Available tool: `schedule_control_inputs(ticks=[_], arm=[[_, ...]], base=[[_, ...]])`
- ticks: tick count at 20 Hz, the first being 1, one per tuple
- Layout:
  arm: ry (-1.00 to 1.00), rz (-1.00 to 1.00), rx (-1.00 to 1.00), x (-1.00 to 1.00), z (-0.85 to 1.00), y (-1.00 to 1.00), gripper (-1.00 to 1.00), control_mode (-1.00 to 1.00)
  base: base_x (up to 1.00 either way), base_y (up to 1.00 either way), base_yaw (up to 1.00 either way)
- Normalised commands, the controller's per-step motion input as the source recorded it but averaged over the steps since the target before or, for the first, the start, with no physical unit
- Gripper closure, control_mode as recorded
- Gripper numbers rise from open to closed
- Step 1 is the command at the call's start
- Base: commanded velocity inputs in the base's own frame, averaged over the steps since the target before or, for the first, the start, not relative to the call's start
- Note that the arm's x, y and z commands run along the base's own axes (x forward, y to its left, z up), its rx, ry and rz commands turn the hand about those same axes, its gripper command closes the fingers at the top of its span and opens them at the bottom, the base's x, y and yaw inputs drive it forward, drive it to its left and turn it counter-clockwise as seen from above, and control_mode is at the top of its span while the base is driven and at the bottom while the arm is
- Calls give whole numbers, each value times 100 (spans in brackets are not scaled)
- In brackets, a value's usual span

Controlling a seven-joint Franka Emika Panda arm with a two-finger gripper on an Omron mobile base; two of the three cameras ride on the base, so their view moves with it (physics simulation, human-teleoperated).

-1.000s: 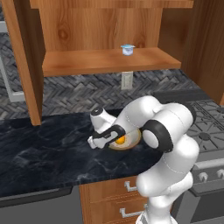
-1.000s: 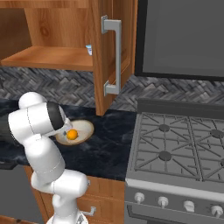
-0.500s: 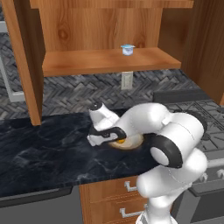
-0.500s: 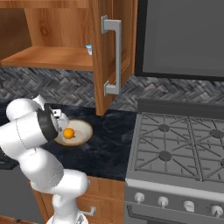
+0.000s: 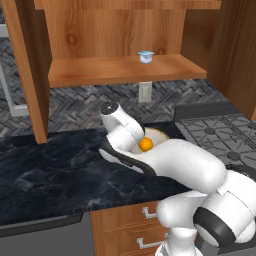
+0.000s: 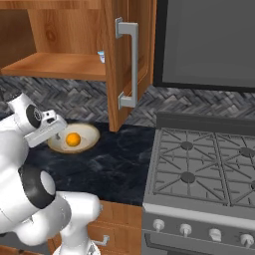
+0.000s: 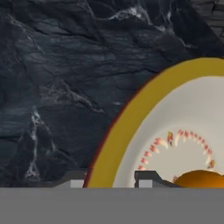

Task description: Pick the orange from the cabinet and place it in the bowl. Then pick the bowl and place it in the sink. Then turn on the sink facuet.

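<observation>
The orange [image 5: 145,144] [image 6: 73,139] [image 7: 199,179] lies loose inside the bowl [image 5: 161,134] [image 6: 90,131] [image 7: 144,105], which is lifted above the dark marble counter below the cabinet [image 5: 125,70] [image 6: 55,64]. My gripper [image 7: 111,180] is low at the bowl's left edge. In the hand view its two fingertips stand apart, one on each side of the tan rim, one over the counter and one over the cream inside. The gripper is closed on the rim and holds the bowl. From the base views my white hand [image 5: 122,125] [image 6: 47,130] covers the bowl's left side. The sink and faucet are out of view.
A small white cup with a pale-blue lid [image 5: 146,56] [image 6: 101,56] stands on the cabinet shelf. The open cabinet door [image 6: 124,60] hangs just right of the bowl. The stove [image 6: 199,164] [image 5: 215,135] adjoins the counter on the right. Drawers [image 5: 145,230] sit below.
My hand has stayed at the bowl's left rim and lifted the bowl, with the arm swinging forward. The orange has stayed in the bowl.
</observation>
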Motion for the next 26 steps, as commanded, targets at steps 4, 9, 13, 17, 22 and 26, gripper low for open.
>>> schedule_control_inputs(ticks=[4, 9, 13, 17, 22, 26], arm=[[0, 33, -19, -90, 100, -1, 100, -100], [0, 39, -10, -100, 100, -26, 100, -100], [0, 36, -6, -99, 93, -49, 100, -100], [2, 29, 0, -90, 67, -55, 100, -100], [3, 14, 0, -82, 10, -15, 100, -100], [0, 1, 3, -49, 0, 0, 100, -100]], base=[[0, 0, 0], [0, 0, 0], [0, 0, 0], [0, 0, 0], [0, 0, 0], [0, 0, 0]])
